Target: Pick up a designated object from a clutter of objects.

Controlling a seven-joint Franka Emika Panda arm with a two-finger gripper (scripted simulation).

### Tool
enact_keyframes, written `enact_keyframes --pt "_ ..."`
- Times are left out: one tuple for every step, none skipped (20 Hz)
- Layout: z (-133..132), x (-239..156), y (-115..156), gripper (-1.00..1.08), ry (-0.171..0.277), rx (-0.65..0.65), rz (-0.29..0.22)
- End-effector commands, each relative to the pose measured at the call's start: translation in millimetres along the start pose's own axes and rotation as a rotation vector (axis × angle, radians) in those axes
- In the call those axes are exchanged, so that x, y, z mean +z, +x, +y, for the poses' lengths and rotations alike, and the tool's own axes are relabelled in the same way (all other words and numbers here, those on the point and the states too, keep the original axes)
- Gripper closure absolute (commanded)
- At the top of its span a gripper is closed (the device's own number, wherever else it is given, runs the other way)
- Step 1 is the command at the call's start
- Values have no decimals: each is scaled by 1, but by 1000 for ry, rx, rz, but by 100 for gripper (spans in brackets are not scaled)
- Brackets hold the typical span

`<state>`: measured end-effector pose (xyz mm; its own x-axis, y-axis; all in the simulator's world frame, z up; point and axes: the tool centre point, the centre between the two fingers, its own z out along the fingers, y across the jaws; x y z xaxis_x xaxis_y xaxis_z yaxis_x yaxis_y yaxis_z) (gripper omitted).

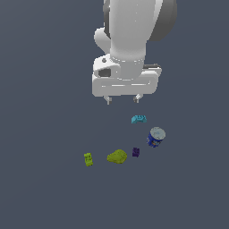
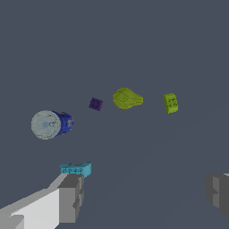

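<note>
Your end effector (image 1: pixel 121 98) hangs spread wide and empty above the counter (image 1: pixel 44 112). The dark purple block (image 1: pixel 136 152) sits between olive-green lump (image 1: pixel 117 156) and blue can (image 1: pixel 156 137); descend centered, avoiding both.

Cyan brick (image 2: pixel 76 169) partly behind gripper (image 2: pixel 145 194) finger.

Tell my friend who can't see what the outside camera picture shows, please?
A white robot arm hangs over a plain grey floor with its gripper open and empty, above five small things. Nearest below it is a cyan curved brick, then a blue can. Further down sit a tiny dark purple block, an olive-green lump and a lime-green brick.
</note>
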<state>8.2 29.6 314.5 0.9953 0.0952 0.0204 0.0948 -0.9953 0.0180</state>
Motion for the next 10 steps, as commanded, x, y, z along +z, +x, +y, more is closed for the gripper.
enact_keyframes --pt "0 0 0 -92 0 0 0" --pt "-1 0 0 -92 0 -1 0" --pt "-2 1 1 -92 1 -3 0" --pt "-5 1 2 -92 1 -6 1" --pt "-8 2 3 -92 2 -11 2" --pt "-13 3 5 -92 4 -17 3" --pt "-17 4 7 -92 5 -23 4" --pt "-21 4 8 -92 6 -29 5" --pt "-24 4 8 -92 7 -34 6" --pt "-26 4 9 -92 8 -39 6"
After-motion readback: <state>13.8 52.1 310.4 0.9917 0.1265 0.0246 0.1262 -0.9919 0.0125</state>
